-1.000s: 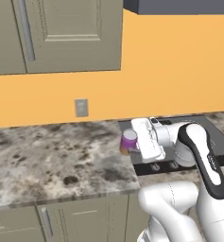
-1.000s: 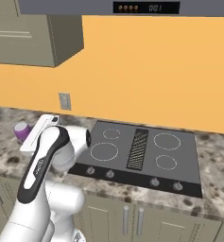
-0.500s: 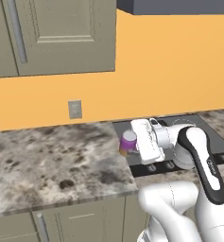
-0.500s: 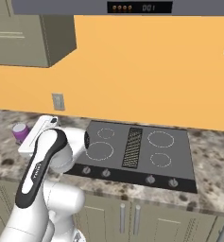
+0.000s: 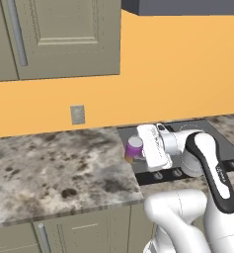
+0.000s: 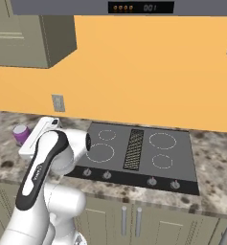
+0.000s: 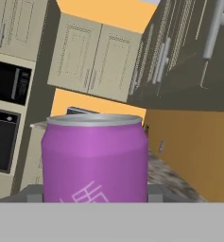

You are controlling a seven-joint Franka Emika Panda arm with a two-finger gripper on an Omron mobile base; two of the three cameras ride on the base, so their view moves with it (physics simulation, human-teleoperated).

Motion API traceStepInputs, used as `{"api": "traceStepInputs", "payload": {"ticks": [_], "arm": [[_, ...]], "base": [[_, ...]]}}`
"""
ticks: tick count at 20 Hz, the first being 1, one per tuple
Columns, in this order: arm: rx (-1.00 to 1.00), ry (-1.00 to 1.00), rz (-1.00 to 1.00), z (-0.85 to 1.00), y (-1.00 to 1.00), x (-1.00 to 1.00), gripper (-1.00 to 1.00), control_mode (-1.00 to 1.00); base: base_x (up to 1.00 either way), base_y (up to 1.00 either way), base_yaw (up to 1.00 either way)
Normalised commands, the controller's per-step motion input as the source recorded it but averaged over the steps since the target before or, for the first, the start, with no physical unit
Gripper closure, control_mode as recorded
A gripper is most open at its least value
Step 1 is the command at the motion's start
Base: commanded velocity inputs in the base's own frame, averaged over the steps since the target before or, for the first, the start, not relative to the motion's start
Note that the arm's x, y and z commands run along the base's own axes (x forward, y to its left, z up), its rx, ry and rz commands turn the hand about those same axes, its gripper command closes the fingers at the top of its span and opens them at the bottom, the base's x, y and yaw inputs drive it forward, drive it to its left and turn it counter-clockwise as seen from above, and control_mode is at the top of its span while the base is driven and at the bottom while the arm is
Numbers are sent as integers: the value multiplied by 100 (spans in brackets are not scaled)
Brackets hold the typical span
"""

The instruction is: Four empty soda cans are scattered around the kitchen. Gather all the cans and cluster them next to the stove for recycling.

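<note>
Purple-pink can (image 5: 134, 148) held upright in the gripper (image 5: 138, 152), just off the left front corner of the stove (image 6: 134, 150), well above the speckled worktop (image 5: 54, 170). Seen close in the hand view (image 7: 94, 158), silver rim level, both dark fingertips (image 7: 34, 194) pressed against its sides, so closed on the can to its own width. Judged to be the delivery step for 1 of the 4 cans (the others out of sight here). The base hangs well clear of the worktop. Next move, by this reading: carry it further left and forward over the worktop, still in the air, then lower until seated beside the cooktop edge, not on the glass, then part the fingers and lift clear without tipping it. Worth leaving room alongside for 3 more.
</note>
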Motion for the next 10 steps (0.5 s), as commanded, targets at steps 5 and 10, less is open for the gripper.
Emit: {"api": "traceStepInputs", "payload": {"ticks": [5,10], "arm": [[0,1,0,-13,0,51,100,-100],[0,4,0,-23,-8,79,100,-100]], "base": [[0,0,0],[0,0,0]]}}
